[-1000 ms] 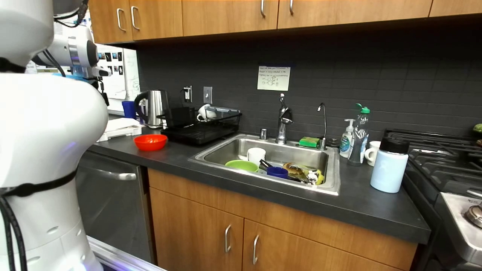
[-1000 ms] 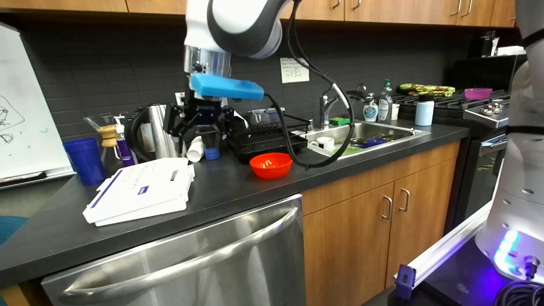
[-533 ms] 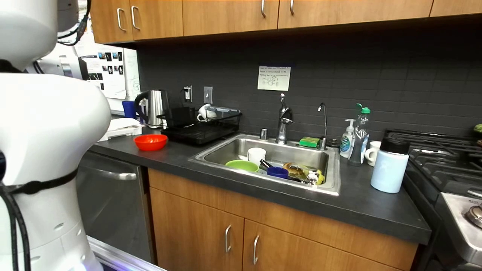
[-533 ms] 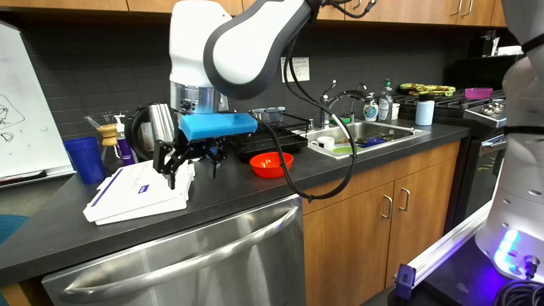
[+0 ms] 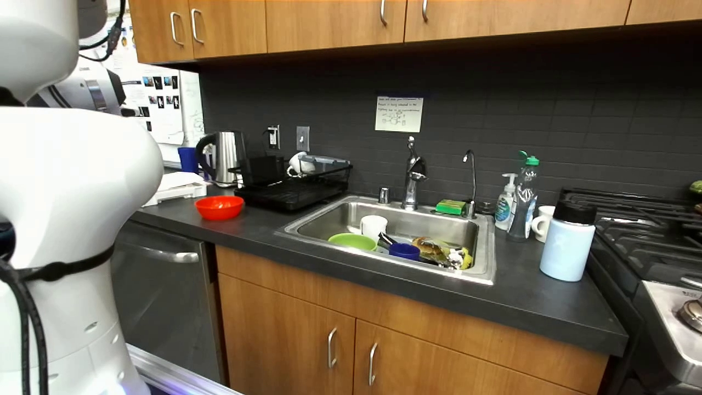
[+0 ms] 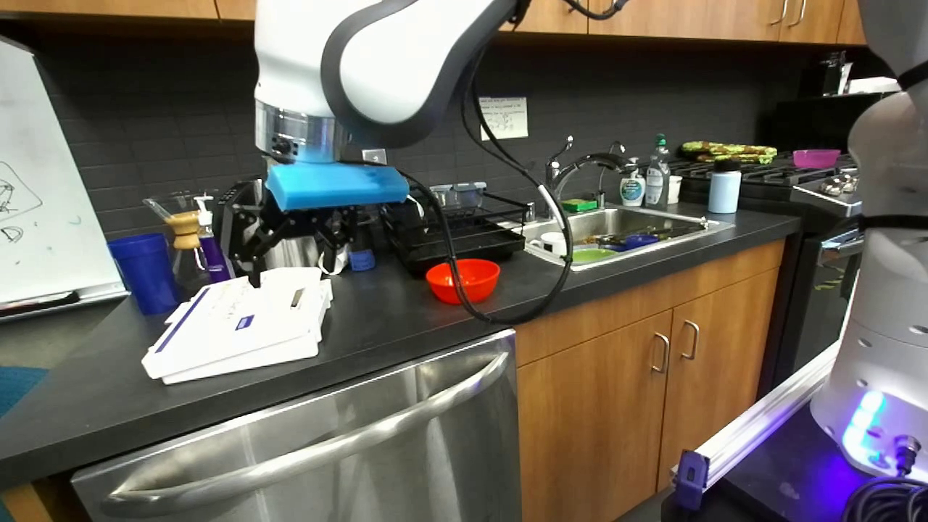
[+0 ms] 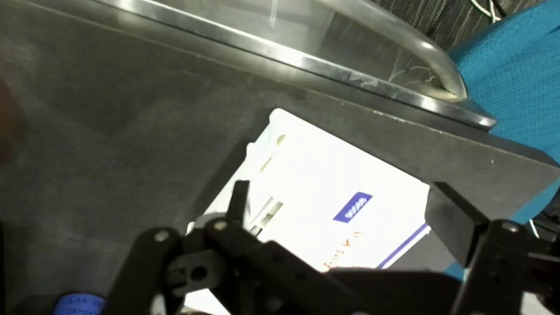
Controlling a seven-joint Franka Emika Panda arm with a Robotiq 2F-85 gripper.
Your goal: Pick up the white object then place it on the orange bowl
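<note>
Orange bowl (image 5: 219,208), sm., round, glossy red-orange, upright on dk. countertop (image 5: 255,223), just beside blk. rack (image 5: 288,193)

Above the dishwasher (image 6: 391,464), tabletop (image 6: 377,315) beside the bowl (image 5: 219,208) lies open. The dish rack (image 5: 290,191) blocks behind; in an exterior view a cable (image 6: 502,320) crosses the bowl.

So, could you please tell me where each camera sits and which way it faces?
An exterior view: at the dishwasher end, angled along the counter; arm, base, gripper show.
An exterior view: beside the arm, facing the sink; arm at left, no gripper visible.
Wrist view: on the arm, looking down past the gripper at the white stack.
Both exterior views share the sink and orange bowl.
</note>
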